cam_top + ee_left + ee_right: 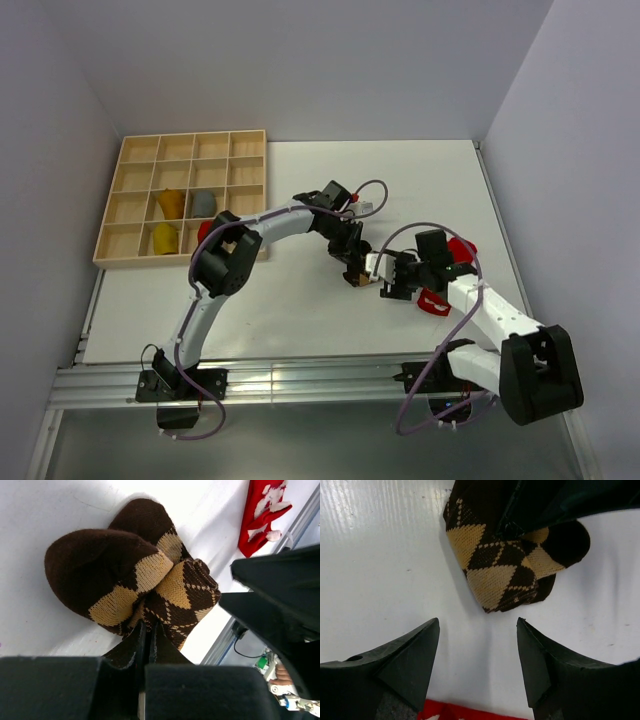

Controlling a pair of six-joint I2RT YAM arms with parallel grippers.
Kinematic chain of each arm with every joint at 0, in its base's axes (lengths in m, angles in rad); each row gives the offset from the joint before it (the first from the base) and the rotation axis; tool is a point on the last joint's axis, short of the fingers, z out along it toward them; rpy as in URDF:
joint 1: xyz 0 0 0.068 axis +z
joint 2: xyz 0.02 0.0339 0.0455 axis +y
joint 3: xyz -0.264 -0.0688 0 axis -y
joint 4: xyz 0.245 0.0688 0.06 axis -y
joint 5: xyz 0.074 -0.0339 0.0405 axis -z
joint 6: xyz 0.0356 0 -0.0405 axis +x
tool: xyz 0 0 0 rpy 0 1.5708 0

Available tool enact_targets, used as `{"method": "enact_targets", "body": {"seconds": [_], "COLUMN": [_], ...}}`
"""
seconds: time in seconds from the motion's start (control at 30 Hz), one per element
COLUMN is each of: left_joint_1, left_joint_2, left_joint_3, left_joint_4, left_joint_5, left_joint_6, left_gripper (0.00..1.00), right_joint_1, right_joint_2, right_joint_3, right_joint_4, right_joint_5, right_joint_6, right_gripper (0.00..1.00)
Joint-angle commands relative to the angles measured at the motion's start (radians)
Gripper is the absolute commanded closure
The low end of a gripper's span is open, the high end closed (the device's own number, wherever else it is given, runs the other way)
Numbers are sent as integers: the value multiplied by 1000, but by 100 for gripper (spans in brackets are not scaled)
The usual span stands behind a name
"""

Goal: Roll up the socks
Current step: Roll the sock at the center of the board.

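Note:
A brown-tan argyle sock (pixel 150 575) lies partly rolled on the white table (pixel 300 300), also seen in the top view (pixel 356 274) and the right wrist view (pixel 495 565). My left gripper (pixel 148 629) is shut on its near edge, with only a thin fold between the jaws. My right gripper (pixel 478 625) is open and empty, just short of the sock's end, pointing at it. It shows in the top view (pixel 390 282) beside the left gripper (pixel 352 262). Red socks with white marks (pixel 460 248) lie flat by the right arm, also in the left wrist view (pixel 262 510).
A wooden compartment tray (pixel 140 180) stands at the back left. It holds two mustard bundles (pixel 170 203), a grey bundle (pixel 204 203) and a red one (pixel 207 230). A second red piece (pixel 435 303) lies under the right forearm. Walls close in left, right and behind.

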Motion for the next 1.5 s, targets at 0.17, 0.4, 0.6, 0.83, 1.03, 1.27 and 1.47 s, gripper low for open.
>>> {"method": "enact_targets", "body": {"seconds": [0.17, 0.4, 0.6, 0.83, 1.03, 1.27, 1.47], "left_joint_1": [-7, -2, 0, 0, 6, 24, 27], "left_joint_2": [89, 107, 104, 23, -84, -262, -422], "left_joint_3": [5, 33, 25, -83, -233, -408, -574], "left_joint_4": [-137, -151, -130, -7, 143, 368, 513], "left_joint_5": [-38, -25, 7, 66, -11, -156, -340], "left_joint_6": [59, 68, 57, -10, -96, -246, -303], "left_gripper": [100, 100, 99, 85, 64, 53, 52], "right_joint_1": [155, 226, 242, 232, 200, 141, 137], "right_joint_2": [-40, 56, 134, 228, 321, 438, 527], "right_joint_3": [-91, -77, -9, 87, 259, 377, 445], "right_joint_4": [282, 337, 294, 178, -112, -312, -434], "right_joint_5": [170, 247, 270, 238, 130, 113, 121], "right_joint_6": [-35, -38, 3, 69, 77, 52, 52], "right_gripper": [28, 29, 47, 59, 65, 66, 66]}}
